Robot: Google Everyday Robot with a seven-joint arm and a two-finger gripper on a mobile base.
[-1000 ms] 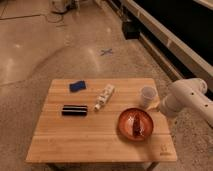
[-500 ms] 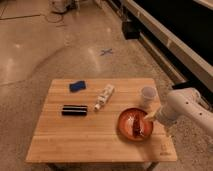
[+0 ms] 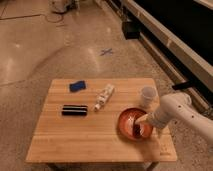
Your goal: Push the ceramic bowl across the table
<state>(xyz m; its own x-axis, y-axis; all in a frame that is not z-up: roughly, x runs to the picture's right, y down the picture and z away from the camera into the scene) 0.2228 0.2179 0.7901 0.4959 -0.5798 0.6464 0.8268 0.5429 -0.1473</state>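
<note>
The ceramic bowl (image 3: pixel 129 120) is a shallow orange-red dish on the right front part of the table (image 3: pixel 100 135), with a dark patch near its middle. My white arm reaches in from the right. The gripper (image 3: pixel 140 121) points down and left into the bowl, over its right half. A small translucent white cup (image 3: pixel 147 96) stands just behind the bowl, near the table's right edge.
A white tube (image 3: pixel 104 97) lies near the table's middle, a blue object (image 3: pixel 77 86) at the back left, and a black rectangular item (image 3: pixel 74 109) at the left centre. A dark logo (image 3: pixel 163 149) marks the front right corner. A blue cross (image 3: pixel 105 51) is taped on the floor.
The arm has swung down and left from beside the cup, bringing the gripper over and into the bowl. The bowl and other items stay in place.
</note>
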